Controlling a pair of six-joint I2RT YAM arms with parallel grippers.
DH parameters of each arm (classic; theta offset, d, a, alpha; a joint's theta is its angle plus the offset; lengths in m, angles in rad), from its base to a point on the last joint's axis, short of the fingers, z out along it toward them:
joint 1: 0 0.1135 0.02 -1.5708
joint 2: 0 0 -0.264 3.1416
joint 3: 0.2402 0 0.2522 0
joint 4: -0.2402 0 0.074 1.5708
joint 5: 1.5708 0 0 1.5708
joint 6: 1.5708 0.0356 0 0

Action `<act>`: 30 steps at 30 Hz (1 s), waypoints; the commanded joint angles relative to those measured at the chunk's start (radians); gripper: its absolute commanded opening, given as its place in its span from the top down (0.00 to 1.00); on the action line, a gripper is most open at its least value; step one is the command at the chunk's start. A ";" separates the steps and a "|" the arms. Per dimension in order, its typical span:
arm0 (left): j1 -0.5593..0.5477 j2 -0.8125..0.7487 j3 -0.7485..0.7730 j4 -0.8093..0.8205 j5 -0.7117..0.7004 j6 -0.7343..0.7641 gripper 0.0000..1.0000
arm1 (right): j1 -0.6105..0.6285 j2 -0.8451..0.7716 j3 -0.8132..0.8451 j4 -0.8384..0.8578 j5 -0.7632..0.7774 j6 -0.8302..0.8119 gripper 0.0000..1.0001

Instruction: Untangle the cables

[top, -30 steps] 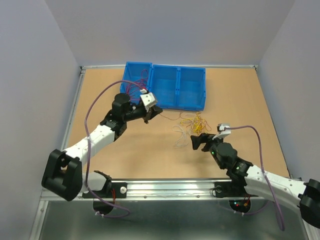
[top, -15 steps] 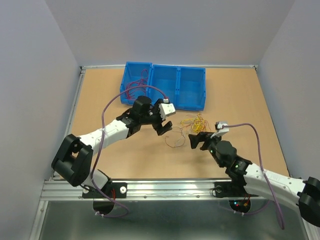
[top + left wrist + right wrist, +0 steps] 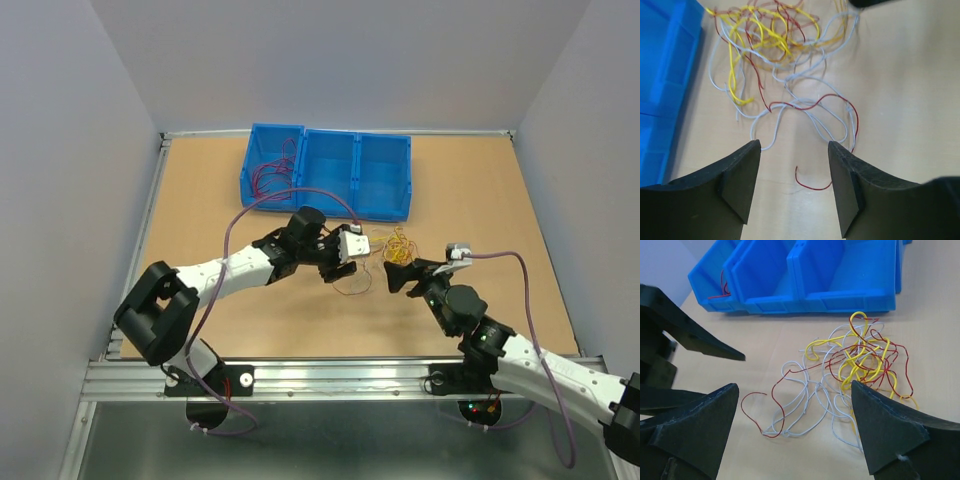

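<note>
A tangle of thin red, yellow and white cables [image 3: 385,250] lies on the table in front of the blue bins. In the left wrist view the cables [image 3: 782,65] spread ahead of my left gripper [image 3: 795,150], which is open and empty, with a loose red end between its fingertips. In the right wrist view the cables [image 3: 840,370] lie between the wide-open jaws of my right gripper [image 3: 795,395], which hovers over them holding nothing. In the top view my left gripper [image 3: 345,262] is left of the tangle and my right gripper [image 3: 400,277] is just below it.
A row of three joined blue bins [image 3: 330,180] stands at the back; the leftmost one holds red wires [image 3: 268,175]. The bins also show in the right wrist view [image 3: 805,275] and at the left of the left wrist view [image 3: 662,85].
My left arm has come down from in front of the middle bin to the tangle's left side. My right gripper has risen a little.
</note>
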 commanded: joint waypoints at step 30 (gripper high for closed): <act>-0.117 0.359 0.183 -0.062 -0.165 0.012 0.57 | -0.002 -0.103 -0.005 -0.030 -0.001 -0.007 0.01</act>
